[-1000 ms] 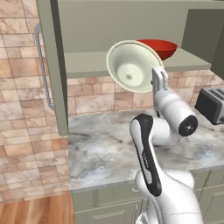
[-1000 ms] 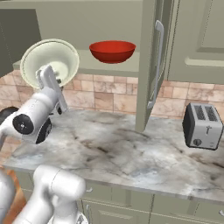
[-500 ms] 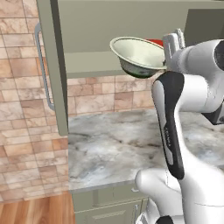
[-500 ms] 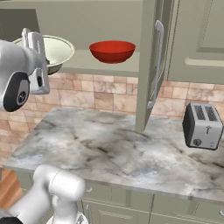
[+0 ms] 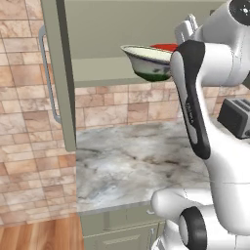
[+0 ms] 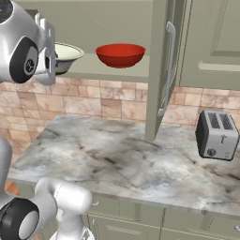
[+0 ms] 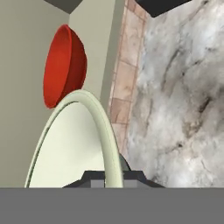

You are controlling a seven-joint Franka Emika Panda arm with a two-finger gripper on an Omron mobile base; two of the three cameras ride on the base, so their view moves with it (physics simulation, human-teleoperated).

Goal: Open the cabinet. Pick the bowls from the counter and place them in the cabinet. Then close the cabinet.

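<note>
Swung level since half a second ago, your two-finger gripper (image 7: 111,177) pinches the cream-white green-footed bowl's (image 5: 149,61) rim — plain green cabinet shelf (image 6: 112,69) just beneath, glossy red bowl (image 6: 120,55) at 3 o'clock.

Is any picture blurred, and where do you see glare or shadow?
Left base view: soft but readable, the cream-white bowl with green marking shaded underneath. Right base view: glossy highlight on the plain red bowl. Hand view: sharp, evenly lit.

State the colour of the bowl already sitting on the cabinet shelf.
Glossy plain red bowl, clearest in the right base view.
</note>
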